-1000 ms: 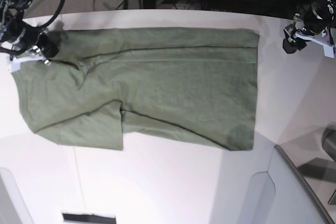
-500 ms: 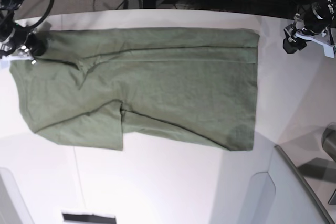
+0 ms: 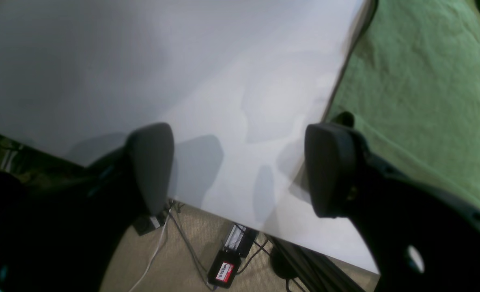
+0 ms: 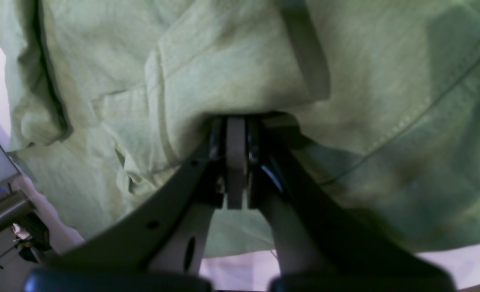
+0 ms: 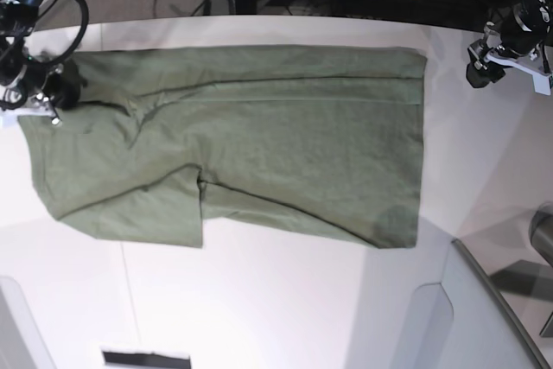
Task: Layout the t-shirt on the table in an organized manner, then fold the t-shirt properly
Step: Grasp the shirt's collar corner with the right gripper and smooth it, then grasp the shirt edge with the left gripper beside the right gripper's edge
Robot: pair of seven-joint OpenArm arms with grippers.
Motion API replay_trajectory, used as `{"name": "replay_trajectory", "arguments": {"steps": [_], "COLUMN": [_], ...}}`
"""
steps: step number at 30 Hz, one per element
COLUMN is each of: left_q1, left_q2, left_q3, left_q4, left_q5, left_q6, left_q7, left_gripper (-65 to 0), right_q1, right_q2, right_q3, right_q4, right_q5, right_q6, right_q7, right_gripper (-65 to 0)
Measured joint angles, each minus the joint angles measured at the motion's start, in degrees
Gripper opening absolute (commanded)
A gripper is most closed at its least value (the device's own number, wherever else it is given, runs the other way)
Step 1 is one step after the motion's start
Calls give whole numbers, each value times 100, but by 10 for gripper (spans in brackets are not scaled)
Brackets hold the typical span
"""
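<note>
Overhead, green t-shirt (image 5: pixel 242 140) spread across white table (image 5: pixel 285 300), right gripper (image 5: pixel 54 91) at 9 o'clock pinching its edge, left gripper (image 5: pixel 486 62) at 2 o'clock over bare tabletop, grey panel (image 5: pixel 484 317) at 5 o'clock, left wrist, fingers (image 3: pixel 152 166) wide apart, nothing between, cables (image 3: pixel 223 259) on floor below, right wrist, jaws clamped tight on bunched fabric.

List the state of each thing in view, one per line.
t-shirt: spread on the table, partly folded, one edge pinched.
table: white top, bearing the shirt.
right gripper: jaws shut on the t-shirt's fabric.
left gripper: jaws wide open, empty, over the table edge beside the shirt.
</note>
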Motion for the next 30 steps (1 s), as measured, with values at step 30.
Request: {"name": "replay_trajectory", "arguments": {"steps": [30], "left_q1": [90], "left_q2": [-103], "left_q3": [413], "left_q4": [431], "left_q5": [33], "left_q6": [28], "left_q7": [9], "left_gripper": [-171], "right_q1": [258], "right_q2": [640], "right_q3": [-551], "right_q4": [1200], "right_q5": [90], "right_q6": [24], "right_q7": [63], "right_gripper": [-642]}}
